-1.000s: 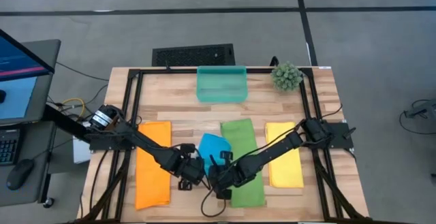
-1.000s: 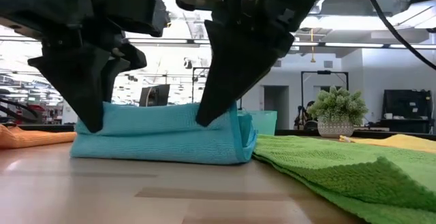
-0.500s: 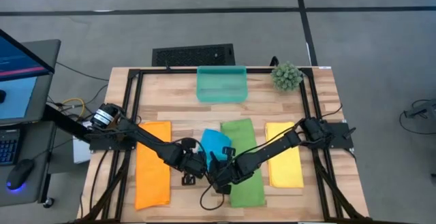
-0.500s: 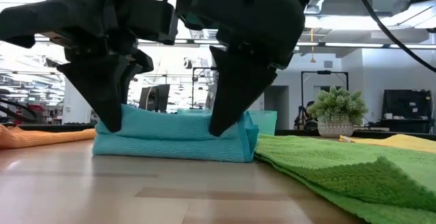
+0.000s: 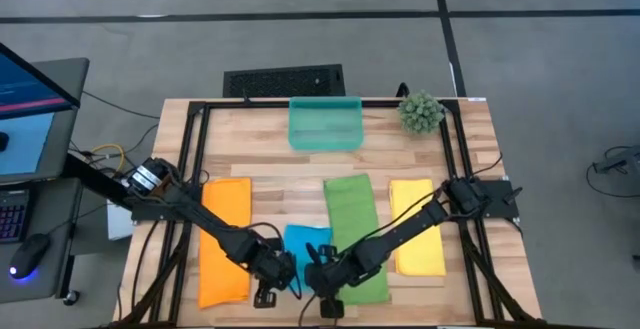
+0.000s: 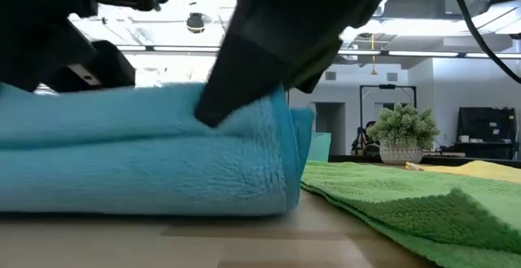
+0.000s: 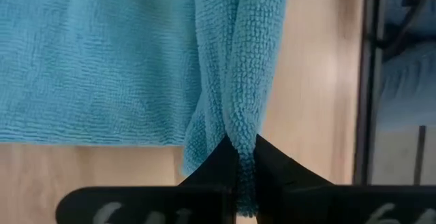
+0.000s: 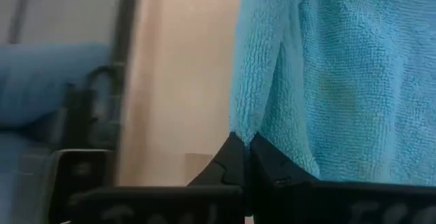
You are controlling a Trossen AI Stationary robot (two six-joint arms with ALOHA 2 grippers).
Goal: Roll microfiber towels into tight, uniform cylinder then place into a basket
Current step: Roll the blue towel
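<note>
The blue towel (image 5: 306, 239) lies between the orange towel (image 5: 225, 241) and the green towel (image 5: 356, 231), close to the table's near edge. In the low view the blue towel (image 6: 146, 162) shows as a thick fold resting on the wood. My left gripper (image 5: 279, 268) is shut on its near left end and my right gripper (image 5: 322, 270) is shut on its near right end. The yellow towel (image 5: 416, 225) lies flat at the right. The teal basket (image 5: 325, 122) stands at the far edge. My left gripper pinches a bunched fold of the towel's near left edge (image 7: 238, 132) between its two fingers, several layers thick. The fingers slant down from the near side. The rest of the towel lies on the table beyond them. My right gripper pinches the towel's near right corner (image 8: 246, 118) between its two fingers, where an edge is folded over. The fingers slant down from the near side. The cloth beyond them rests on the table.
A spiky green plant ball (image 5: 421, 112) stands at the far right corner beside the basket. A black frame (image 5: 190, 159) runs around the table. The arms cross over the orange, green and yellow towels.
Both grippers have gone toward the table's near edge and tipped, staying shut on the blue towel. The towel has slid along the table with them, from a rumpled heap beside the green towel's middle to a flatter shape near the front.
</note>
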